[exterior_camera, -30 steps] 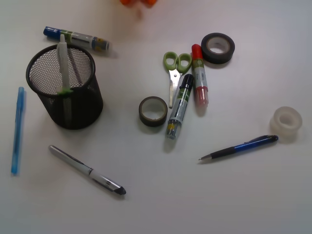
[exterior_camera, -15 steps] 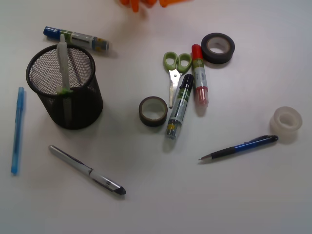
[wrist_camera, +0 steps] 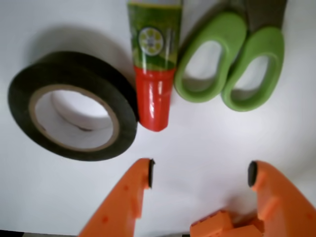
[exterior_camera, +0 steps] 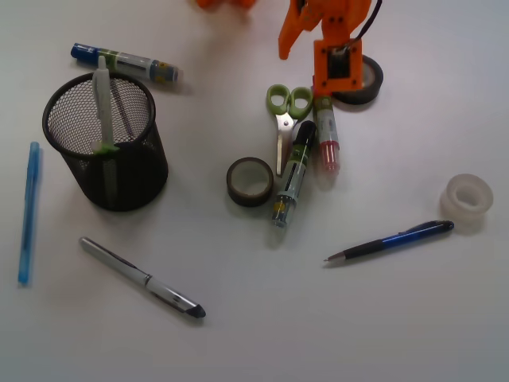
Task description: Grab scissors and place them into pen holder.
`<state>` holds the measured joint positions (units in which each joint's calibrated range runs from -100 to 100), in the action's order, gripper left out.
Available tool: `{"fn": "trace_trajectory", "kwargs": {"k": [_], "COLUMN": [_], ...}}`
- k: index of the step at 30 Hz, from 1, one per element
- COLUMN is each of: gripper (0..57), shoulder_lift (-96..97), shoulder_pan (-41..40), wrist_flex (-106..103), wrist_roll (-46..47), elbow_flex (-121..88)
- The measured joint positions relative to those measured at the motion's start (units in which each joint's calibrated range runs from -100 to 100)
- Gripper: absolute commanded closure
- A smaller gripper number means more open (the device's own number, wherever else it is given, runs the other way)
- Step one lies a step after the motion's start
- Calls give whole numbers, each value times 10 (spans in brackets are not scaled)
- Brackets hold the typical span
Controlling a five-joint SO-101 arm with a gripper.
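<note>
- Nearest the front camera, well below the tall black wire-mesh pen holder point(exterior_camera: 106, 143), a silver and black pen point(exterior_camera: 141, 278) lay slantwise on the white table point(exterior_camera: 262, 326).
- Left of the pen holder lay a slim blue pen point(exterior_camera: 29, 212), pointing up and down the frame.
- Far to the right of the pen holder lay a blue and black ballpoint pen point(exterior_camera: 390, 240), with a roll of clear tape point(exterior_camera: 467, 199) just beyond its blue end.
- The pen holder stood upright with a pale stick tipped in green point(exterior_camera: 102, 103) leaning inside it.
- Right of the pen holder sat a small dark tape roll point(exterior_camera: 250, 181), just beside a black-capped marker point(exterior_camera: 291, 173) with a green label.
- The small scissors with light-green loop handles and silver blades point(exterior_camera: 285, 122) lay flat between that roll and a red-capped marker point(exterior_camera: 325, 135), blades pointing toward the camera, well apart from the pen holder.
- In the wrist view, the scissor handles point(wrist_camera: 230, 60), the red marker cap point(wrist_camera: 154, 81) and a large black tape roll point(wrist_camera: 73, 105) lay side by side.
- The orange gripper point(wrist_camera: 200, 174) hovered with its jaws spread wide, holding nothing, short of the handles.
- Behind the pen holder lay a blue-capped marker point(exterior_camera: 124, 63).
</note>
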<state>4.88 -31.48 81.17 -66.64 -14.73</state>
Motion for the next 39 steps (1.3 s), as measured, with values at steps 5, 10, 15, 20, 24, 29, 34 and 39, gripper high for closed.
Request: {"fn": "trace_trajectory", "kwargs": {"k": [5,10,15,20,24,29,34,39], "gripper": [447,411,409,409,409,409,409,409], "shoulder_lift": [2,9,9,9,10,10,10,51], "shoulder_pan": [33,40,46,64,61,78,73,72], "wrist_flex": [-6,-41,-79,-130,-169,-187,-205,-219], "wrist_roll": [24,33,35,46,46,47,47,47], "elbow_flex": [-4,-13,-31,-73,-118,-130,-137,-133]}}
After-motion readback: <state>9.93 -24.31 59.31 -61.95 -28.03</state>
